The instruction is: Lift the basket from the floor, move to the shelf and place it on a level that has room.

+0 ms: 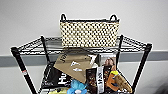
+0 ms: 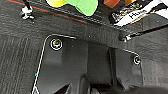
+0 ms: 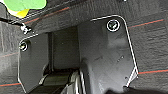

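The wicker basket (image 1: 89, 31) stands upright on the top wire tier (image 1: 135, 46) of the black wire rack (image 1: 20, 62), toward the back of that tier and close to the pale wall (image 1: 30, 20). Its long side faces the head camera and both dark loop handles poke up above the braided rim. Nothing grips or touches it in the head view, so it looks set down and let go.

On the tier beneath lie a brown paper bag (image 1: 72, 63), dark printed packets (image 1: 96, 78), a blue soft toy (image 1: 77, 87) and an orange-and-tan object (image 1: 117, 81); that level is crowded, which fits the choice of the top one.

Both wrist views look down past the robot's own dark plates at the charcoal carpet tiles (image 2: 17, 57), with a rack foot (image 2: 27, 11) close by and green and yellow items (image 2: 82, 5) at the edge. This suggests both arms hang low beside the rack. I cannot tell whether the left hand or the right hand is wide or narrow.

By my judgement the lift, the drive and the placing are done, and little or nothing remains.
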Robot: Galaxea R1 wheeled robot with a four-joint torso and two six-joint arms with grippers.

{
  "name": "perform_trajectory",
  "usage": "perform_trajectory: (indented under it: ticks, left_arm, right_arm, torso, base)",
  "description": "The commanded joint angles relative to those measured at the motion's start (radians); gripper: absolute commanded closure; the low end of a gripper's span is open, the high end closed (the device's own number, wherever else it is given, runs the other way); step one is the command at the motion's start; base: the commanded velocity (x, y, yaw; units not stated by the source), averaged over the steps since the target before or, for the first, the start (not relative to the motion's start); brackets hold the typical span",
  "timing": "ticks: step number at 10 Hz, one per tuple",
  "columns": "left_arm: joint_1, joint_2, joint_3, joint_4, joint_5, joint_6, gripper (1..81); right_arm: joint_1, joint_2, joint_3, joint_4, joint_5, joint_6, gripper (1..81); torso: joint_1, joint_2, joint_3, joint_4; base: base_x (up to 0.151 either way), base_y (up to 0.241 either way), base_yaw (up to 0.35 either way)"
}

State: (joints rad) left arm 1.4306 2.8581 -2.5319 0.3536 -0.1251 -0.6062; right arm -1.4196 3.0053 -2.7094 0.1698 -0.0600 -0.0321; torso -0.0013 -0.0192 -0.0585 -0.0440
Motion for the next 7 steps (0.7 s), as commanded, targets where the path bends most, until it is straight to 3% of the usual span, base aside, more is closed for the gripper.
perform_trajectory:
  ticks: [1, 7]
  left_arm:
    - [-0.042, 0.061, -0.097, 0.015, 0.042, 0.0, 1.0]
    - [-0.035, 0.146, -0.186, 0.013, 0.045, 0.0, 1.0]
  right_arm:
    - [0.041, 0.008, -0.015, -0.024, -0.047, -0.002, 1.0]
    - [0.02, 0.036, -0.015, -0.059, -0.047, 0.001, 1.0]
  torso:
    - [0.001, 0.0, 0.0, 0.0]
    - [0.001, 0.0, 0.0, 0.0]
  base:
    - [0.0, 0.0, 0.0]
    - [0.0, 0.0, 0.0]
